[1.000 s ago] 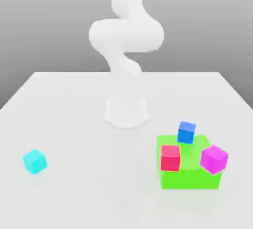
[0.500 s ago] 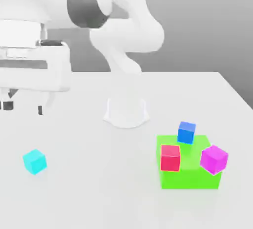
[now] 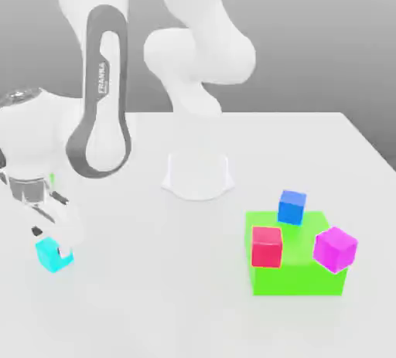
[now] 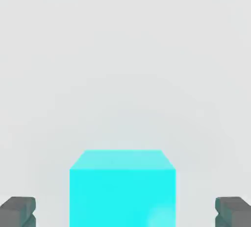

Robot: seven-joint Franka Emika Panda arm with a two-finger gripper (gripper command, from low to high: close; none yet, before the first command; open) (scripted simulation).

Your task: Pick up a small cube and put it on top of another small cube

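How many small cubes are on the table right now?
4. The cyan cube sits at the exterior view's left under the tool; the red cube, blue cube and magenta cube cluster on the green block at the right.

A bare simulated test scene, not a lived-in room: a featureless white surface [image 3: 155, 302] under a flat grey backdrop, a white Franka arm [image 3: 100, 101] mounted at its centre, and untextured, brightly coloured blocks such as the green block [image 3: 298, 275] at four o'clock.
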